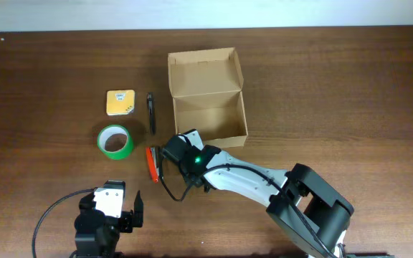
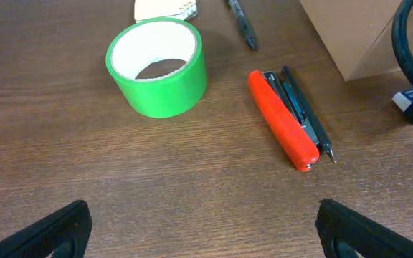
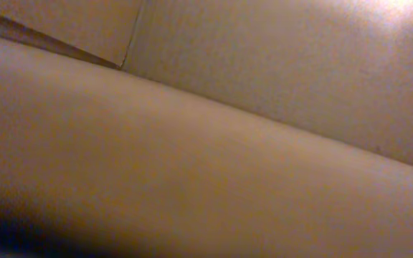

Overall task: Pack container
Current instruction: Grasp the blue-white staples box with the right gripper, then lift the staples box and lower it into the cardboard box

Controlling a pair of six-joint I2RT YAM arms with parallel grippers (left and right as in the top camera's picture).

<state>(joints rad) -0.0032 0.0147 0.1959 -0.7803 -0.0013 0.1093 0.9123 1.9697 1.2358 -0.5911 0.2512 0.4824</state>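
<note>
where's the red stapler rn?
Overhead view: the red stapler lies on the table between the green tape roll and the right arm, below-left of the container.

A dark brown wooden table with streaky grain [image 1: 350, 86] is filling nearly the whole overhead view. A narrow pale grey strip [image 1: 206, 13] is running along its far edge (wall or floor, hard to tell which). Soft, even light is falling on the tabletop, casting only short shadows.

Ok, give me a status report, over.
Left gripper open, empty. Right gripper at near-left corner of container, jaws not visible. Container open, looks empty. Red stapler beside right gripper; nothing blocking the opening.
</note>
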